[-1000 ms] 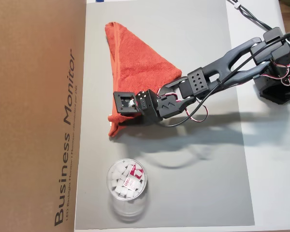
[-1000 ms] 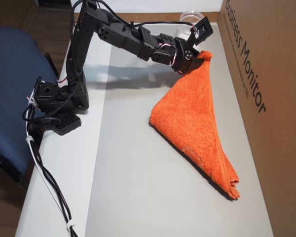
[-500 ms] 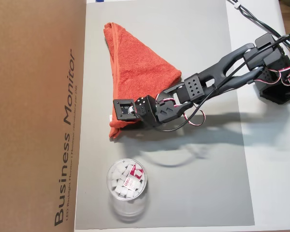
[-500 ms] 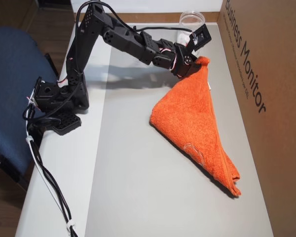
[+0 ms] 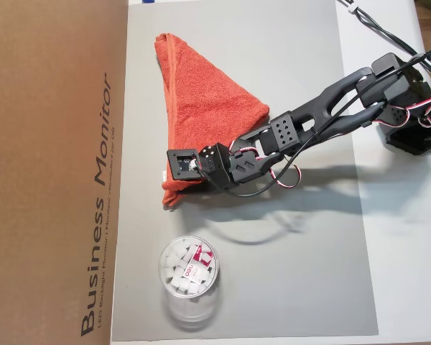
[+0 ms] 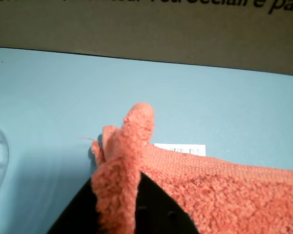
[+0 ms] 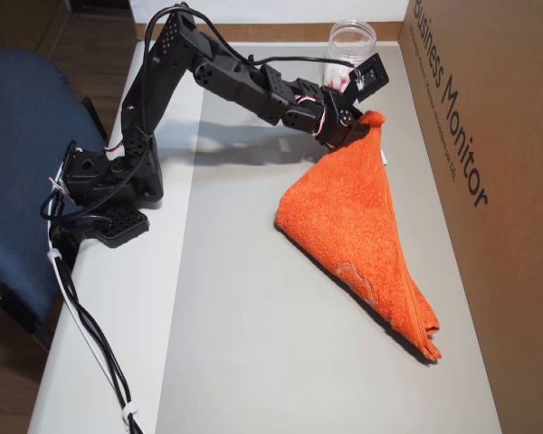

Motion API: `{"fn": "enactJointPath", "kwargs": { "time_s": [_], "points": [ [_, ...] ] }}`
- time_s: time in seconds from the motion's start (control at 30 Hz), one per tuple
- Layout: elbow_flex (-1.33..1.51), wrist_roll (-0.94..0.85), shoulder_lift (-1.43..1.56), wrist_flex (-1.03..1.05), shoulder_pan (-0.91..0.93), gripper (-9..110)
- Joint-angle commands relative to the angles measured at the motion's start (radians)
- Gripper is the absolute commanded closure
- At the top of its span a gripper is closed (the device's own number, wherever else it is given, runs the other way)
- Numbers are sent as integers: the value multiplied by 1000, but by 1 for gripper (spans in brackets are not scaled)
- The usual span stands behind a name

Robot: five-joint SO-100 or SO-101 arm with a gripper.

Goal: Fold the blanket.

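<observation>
While the blanket (image 5: 205, 115) lay folded into a triangle on the grey mat (image 5: 302, 273), the gripper (image 5: 174, 188) held its corner nearest the plastic jar. In an overhead view, that pinched corner sat at roughly 7 o'clock from the blanket's middle, the sharp far corner pointed toward 11 o'clock, and the third corner pointed toward 3 o'clock beneath the arm (image 5: 323, 108).

In another overhead view, the blanket (image 7: 353, 226) spread from the gripper (image 7: 366, 116) at 12 o'clock down to a narrow tip at 5 o'clock, with a hemmed edge running alongside the cardboard box (image 7: 489, 181). The arm (image 7: 217, 72) reached across from its base (image 7: 104, 181) at 9 o'clock on the white table (image 7: 109, 344).

The wrist view showed the jaws pinching the blanket (image 6: 210, 190): a tuft of terry cloth stood up between the dark fingers (image 6: 156, 209), raised off the mat. A small white tag (image 6: 180, 149) with printed bars lay on the mat just beyond the held edge.

A clear plastic jar (image 5: 189, 277) of white pieces stood on the mat at 6 o'clock from the gripper, apart from the blanket. Cables (image 7: 86, 325) trailed from the base over the table edge beside a blue chair (image 7: 23, 154)
</observation>
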Motion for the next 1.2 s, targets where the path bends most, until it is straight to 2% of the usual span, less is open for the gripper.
{"fn": "enactJointPath", "kwargs": {
  "time_s": [0.0, 0.13, 0.7, 0.93, 1.17],
  "points": [
    [-37, -95, 8, -3, 3, 101],
    [-26, -215, 6, -3, 0, 101],
    [-43, -259, -55, -3, -26, 101],
    [-44, -339, -55, -15, -26, 89],
    [-44, -364, -54, -18, -26, 88]
  ]
}}
